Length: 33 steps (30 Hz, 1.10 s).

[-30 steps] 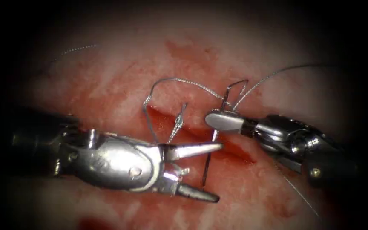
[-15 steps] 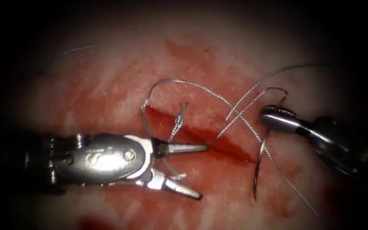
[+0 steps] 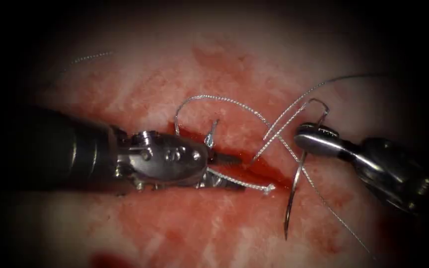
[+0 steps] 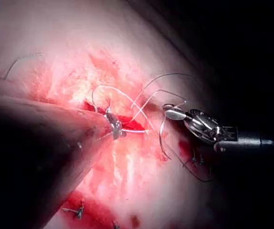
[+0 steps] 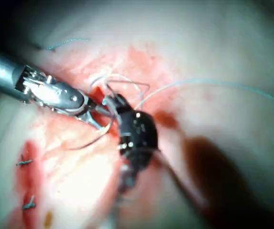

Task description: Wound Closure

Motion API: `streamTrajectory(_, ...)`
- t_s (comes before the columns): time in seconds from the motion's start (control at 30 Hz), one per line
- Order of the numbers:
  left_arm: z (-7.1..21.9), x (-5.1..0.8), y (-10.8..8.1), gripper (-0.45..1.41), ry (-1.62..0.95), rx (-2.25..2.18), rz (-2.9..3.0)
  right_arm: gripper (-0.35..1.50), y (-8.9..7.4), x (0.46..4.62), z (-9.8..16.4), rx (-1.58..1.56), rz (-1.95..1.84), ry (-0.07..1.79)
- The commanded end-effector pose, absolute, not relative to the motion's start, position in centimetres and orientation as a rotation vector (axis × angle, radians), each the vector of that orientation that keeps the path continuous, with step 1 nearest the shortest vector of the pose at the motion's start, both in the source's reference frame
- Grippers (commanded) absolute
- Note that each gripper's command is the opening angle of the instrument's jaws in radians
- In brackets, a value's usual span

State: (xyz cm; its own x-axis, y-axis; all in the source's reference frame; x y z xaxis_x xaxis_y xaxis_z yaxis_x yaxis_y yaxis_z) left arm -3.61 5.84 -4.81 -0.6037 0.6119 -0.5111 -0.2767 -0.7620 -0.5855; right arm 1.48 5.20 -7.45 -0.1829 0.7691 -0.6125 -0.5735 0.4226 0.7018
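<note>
Right of the cut [image 3: 254, 166], R tool [image 3: 310, 137] is clamped on the needle [image 3: 294, 186] near its thread end, out of tissue [image 3: 175, 74]; thin, slippery steel, best held mid-curve. L tool [image 3: 222, 171] pinches a thread [image 3: 244, 184] end.

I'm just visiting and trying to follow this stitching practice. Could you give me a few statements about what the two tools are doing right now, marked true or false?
1. The right tool holds the needle near its thread end. True.
2. The needle's point is buried in the tissue. False: the needle hangs free, right of the cut.
3. The left tool grips a thread end. True.
4. The left tool holds the needle. False: it holds thread.
</note>
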Motion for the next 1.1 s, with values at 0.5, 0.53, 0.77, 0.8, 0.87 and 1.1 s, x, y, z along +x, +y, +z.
streamTrajectory(0.5,-4.6,-3.73,5.7,0.17,-0.77,-0.904,2.344,-0.35,5.1,1.56,-7.4,0.202,1.212,1.275)
streamTrajectory(0.53,-4.7,-3.71,5.7,0.26,-0.786,-0.933,2.323,-0.35,5.1,1.56,-7.4,0.202,1.212,1.275)
streamTrajectory(0.77,-5.6,-3.44,5.9,0.69,-0.983,-1.13,2.17,-0.35,5.1,1.56,-7.4,0.192,1.202,1.278)
streamTrajectory(0.8,-5.6,-3.44,5.9,0.69,-0.983,-1.13,2.17,-0.35,5.1,1.56,-7.4,0.192,1.202,1.278)
streamTrajectory(0.87,-5.8,-3.38,6.0,0.7,-1.021,-1.17,2.146,-0.35,5.1,1.56,-7.4,0.192,1.202,1.278)
streamTrajectory(1.1,-5.9,-3.2,6.1,0.7,-1.047,-1.184,2.145,-0.35,5.1,1.56,-7.4,0.188,1.197,1.278)
